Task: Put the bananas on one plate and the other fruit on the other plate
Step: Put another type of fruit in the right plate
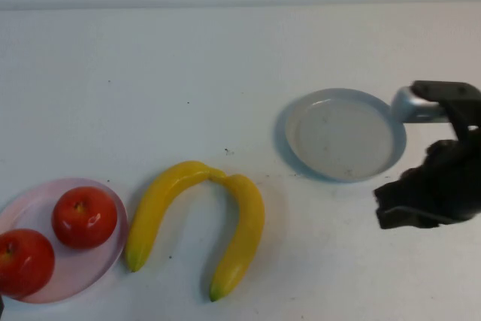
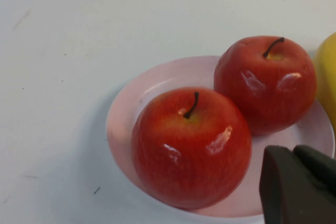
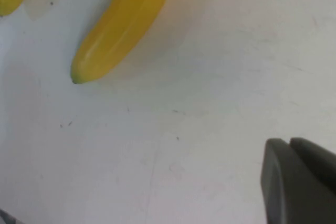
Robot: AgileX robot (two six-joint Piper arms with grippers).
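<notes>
A: Far left, both apples point(image 1: 84, 217) sat on the pink plate point(image 1: 113, 249); left gripper point(image 2: 299, 187) hovered beside them, fingers unclear.

B: Bananas point(image 1: 197, 223) lay on the worktop point(image 1: 225, 80), tops touching. Grey-blue plate point(image 1: 342, 134) was bare; right gripper point(image 1: 421, 204) just right, can't tell either.

High view: raised on the robot's side, tilted down over the white desk point(image 1: 240, 73), taking in both plates. Left wrist view: close above the pale pink plate point(image 2: 131, 108) with two red apples point(image 2: 191, 148); left claw point(image 2: 296, 184) edge at frame corner. Shared with high view: the plate at 8 o'clock. Right wrist view: low over bare desk, right claw point(image 3: 299, 179) in corner, banana point(image 3: 121, 27) tip shared with high view.
</notes>
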